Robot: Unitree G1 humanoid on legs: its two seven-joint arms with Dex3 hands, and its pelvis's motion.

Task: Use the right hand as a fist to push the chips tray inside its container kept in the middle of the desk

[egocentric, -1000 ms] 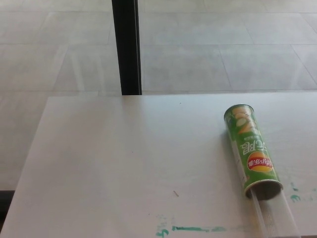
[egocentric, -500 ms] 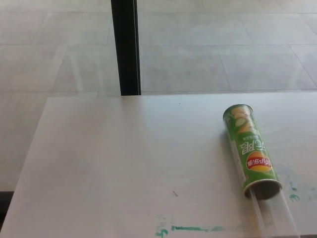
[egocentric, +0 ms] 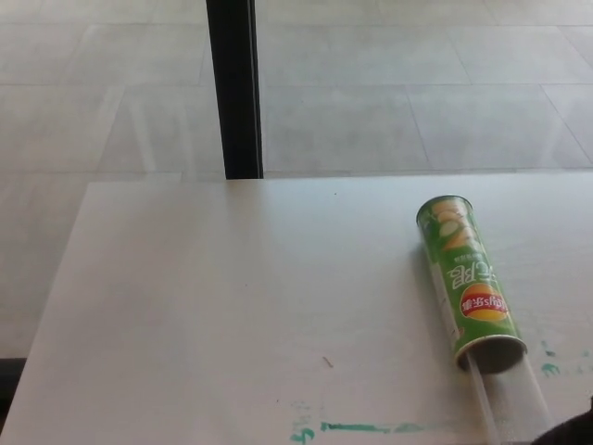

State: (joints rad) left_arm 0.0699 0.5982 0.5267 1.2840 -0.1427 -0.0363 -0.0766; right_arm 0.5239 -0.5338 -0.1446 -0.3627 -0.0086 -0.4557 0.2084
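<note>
Chips tray [egocentric: 512, 400] half out of container [egocentric: 468, 283]; right robot hand [egocentric: 573, 431] just beside

Chips container [egocentric: 468, 283] lies on desk [egocentric: 232, 306], tray [egocentric: 514, 403] protruding toward camera

Green chips container [egocentric: 468, 282] with tray [egocentric: 512, 401] protruding, on desk [egocentric: 232, 306]

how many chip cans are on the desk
1. A green cylindrical chips can lies on its side at the right of the white desk, its open end toward the robot with a clear plastic tray sticking out.
</note>
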